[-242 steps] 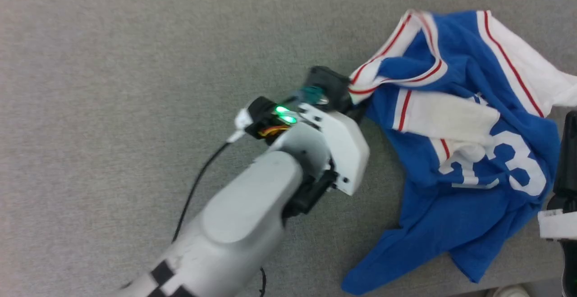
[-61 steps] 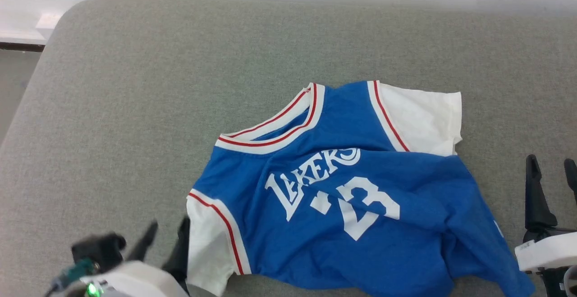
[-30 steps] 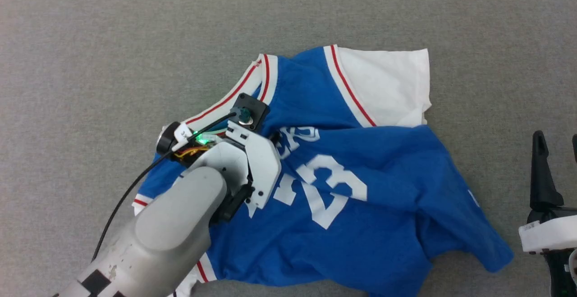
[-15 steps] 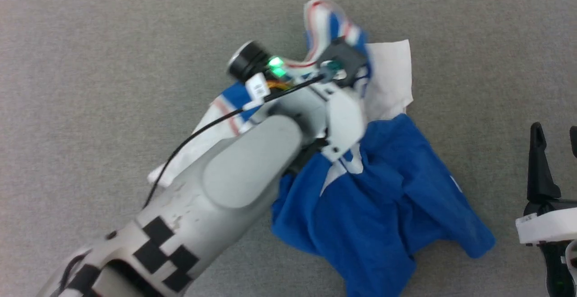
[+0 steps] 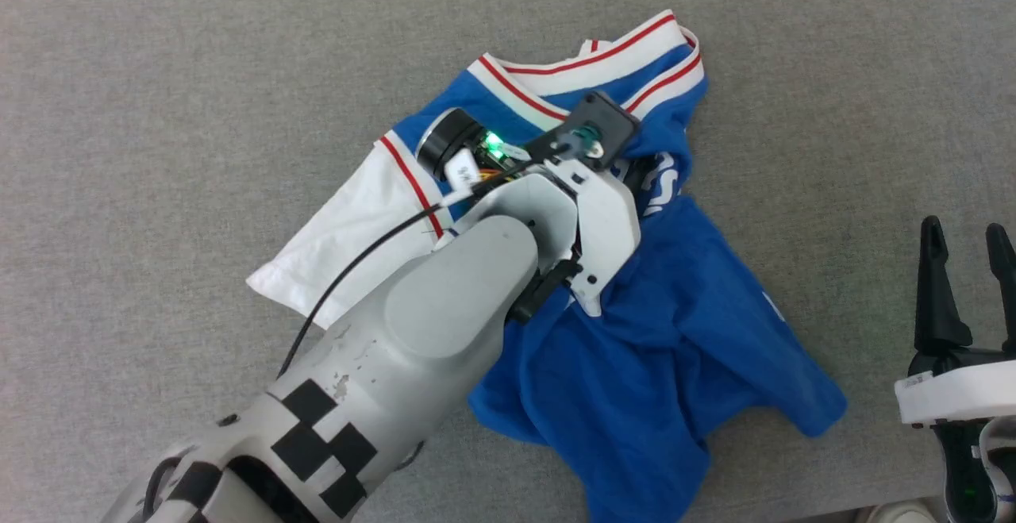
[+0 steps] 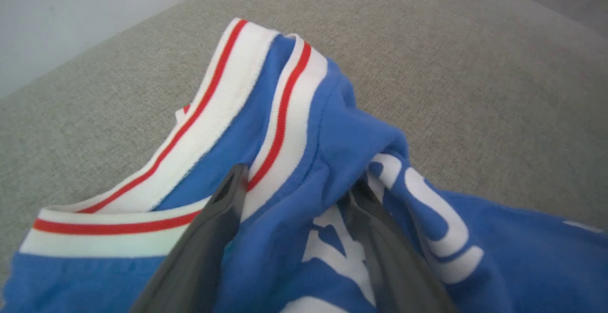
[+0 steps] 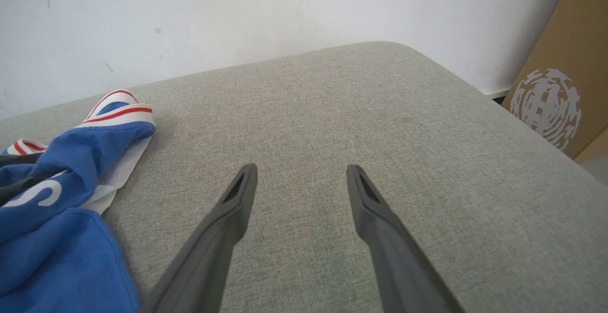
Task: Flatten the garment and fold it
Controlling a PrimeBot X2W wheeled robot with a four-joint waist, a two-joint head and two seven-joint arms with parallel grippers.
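Two left gripper (image 6: 297,178) fingers now spread; garment (image 5: 675,332) dropped back down.

a white "s" (image 7: 37,193) reads on the crumpled blue garment (image 7: 61,246); other letters are creased.

Bunched cloth masks the inner faces of the fingers (image 6: 209,246) of the left gripper (image 6: 294,180), whose bases run off the bottom edge. Seen from the head camera, the left arm (image 5: 444,332) hides those fingers and most of the lettering (image 5: 665,190) on the shirt (image 5: 698,348). Near the base of the right gripper (image 5: 962,229), itself clipped at the edge, a pale object (image 5: 897,513) is too cropped to identify.
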